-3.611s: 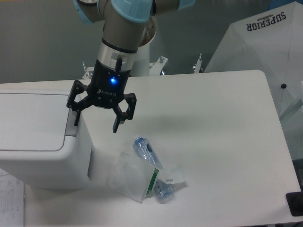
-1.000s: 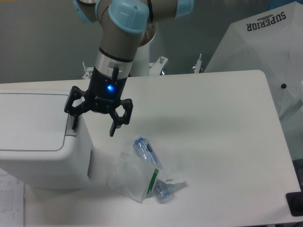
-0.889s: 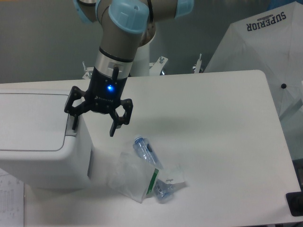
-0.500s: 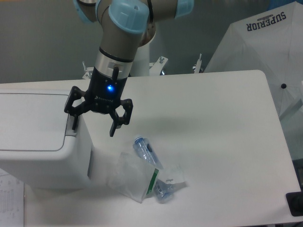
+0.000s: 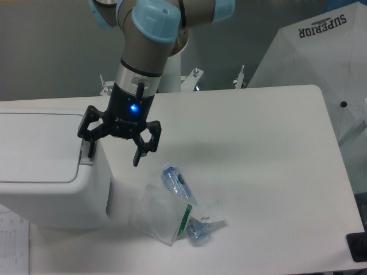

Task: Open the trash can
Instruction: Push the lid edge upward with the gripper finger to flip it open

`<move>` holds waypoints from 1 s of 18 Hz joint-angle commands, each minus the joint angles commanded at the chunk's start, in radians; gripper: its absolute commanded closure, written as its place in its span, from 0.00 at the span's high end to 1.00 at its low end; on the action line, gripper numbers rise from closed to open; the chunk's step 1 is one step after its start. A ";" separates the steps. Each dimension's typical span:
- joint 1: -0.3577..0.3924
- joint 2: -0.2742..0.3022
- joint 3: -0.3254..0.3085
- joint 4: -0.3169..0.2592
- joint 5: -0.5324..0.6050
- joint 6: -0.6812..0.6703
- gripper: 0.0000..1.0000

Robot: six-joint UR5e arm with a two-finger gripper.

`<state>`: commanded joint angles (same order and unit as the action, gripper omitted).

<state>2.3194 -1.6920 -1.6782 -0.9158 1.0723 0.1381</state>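
Observation:
The white boxy trash can [image 5: 49, 166] stands at the left of the table with its flat lid [image 5: 34, 146] down. A grey push tab [image 5: 87, 151] sits at the lid's right edge. My gripper [image 5: 113, 153] hangs over the can's right edge, jaws spread wide and empty. Its left finger [image 5: 90, 148] is at the grey tab, seemingly touching it; its right finger [image 5: 138, 156] hangs in the air beside the can's right wall.
A clear plastic bag with a blue bottle [image 5: 178, 209] lies on the white table [image 5: 258, 160] just right of the can. A white umbrella marked SUPERIOR [image 5: 321, 63] stands at the right. A paper sheet [image 5: 12, 243] lies at the bottom left.
Since 3.6 s ago my gripper has shifted slightly left and down toward the grey tab. Over the last second nothing has visibly moved.

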 joint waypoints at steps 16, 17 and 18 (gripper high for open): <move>0.063 0.046 0.104 -0.002 0.003 0.028 1.00; 0.078 0.046 0.116 -0.002 0.006 0.038 1.00; 0.090 0.046 0.126 -0.003 0.030 0.050 1.00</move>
<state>2.4098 -1.6460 -1.5525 -0.9188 1.1027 0.1886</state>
